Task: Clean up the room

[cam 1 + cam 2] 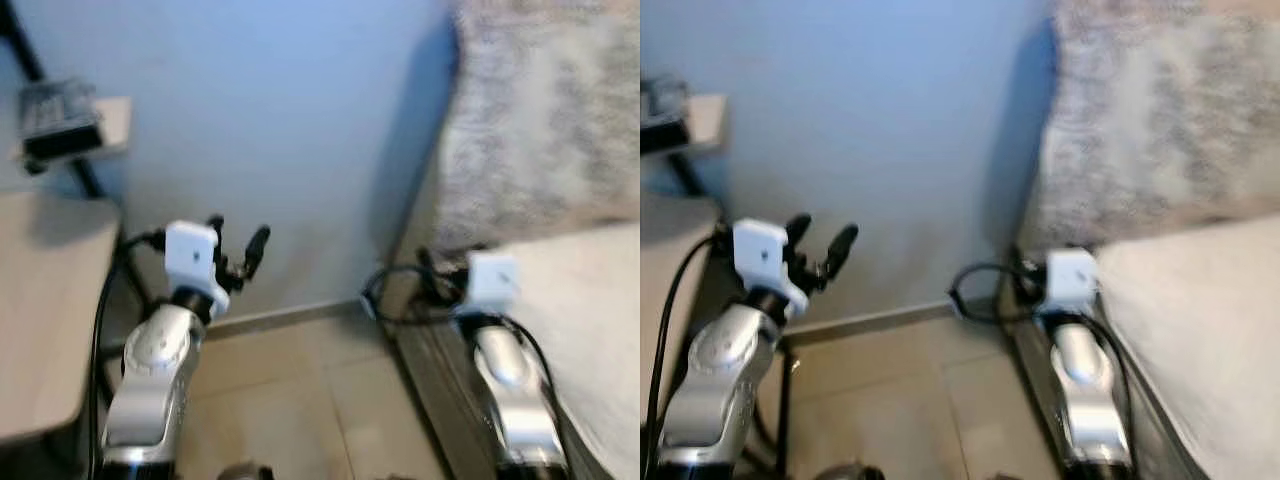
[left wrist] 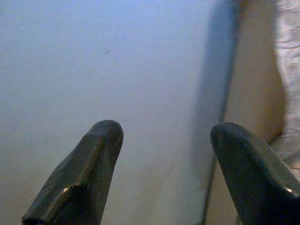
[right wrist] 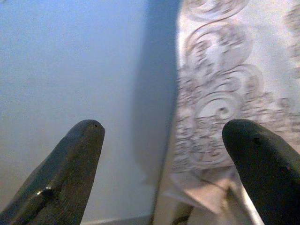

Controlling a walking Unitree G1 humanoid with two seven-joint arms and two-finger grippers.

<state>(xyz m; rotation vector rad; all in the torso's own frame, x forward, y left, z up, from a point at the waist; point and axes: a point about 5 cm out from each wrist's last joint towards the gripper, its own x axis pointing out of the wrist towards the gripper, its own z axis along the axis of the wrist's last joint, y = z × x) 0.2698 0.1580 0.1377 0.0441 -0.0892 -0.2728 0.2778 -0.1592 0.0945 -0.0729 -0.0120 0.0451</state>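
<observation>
Pincers apart, empty | left pincer (image 1: 238,243) lower left, right pincer (image 3: 164,154) lower centre-right, both facing blue wall (image 1: 280,120) | no writing legible.

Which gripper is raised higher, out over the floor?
The left gripper: raised before the blue wall, fingers apart. The right gripper sits lower, against the bed edge.
</observation>
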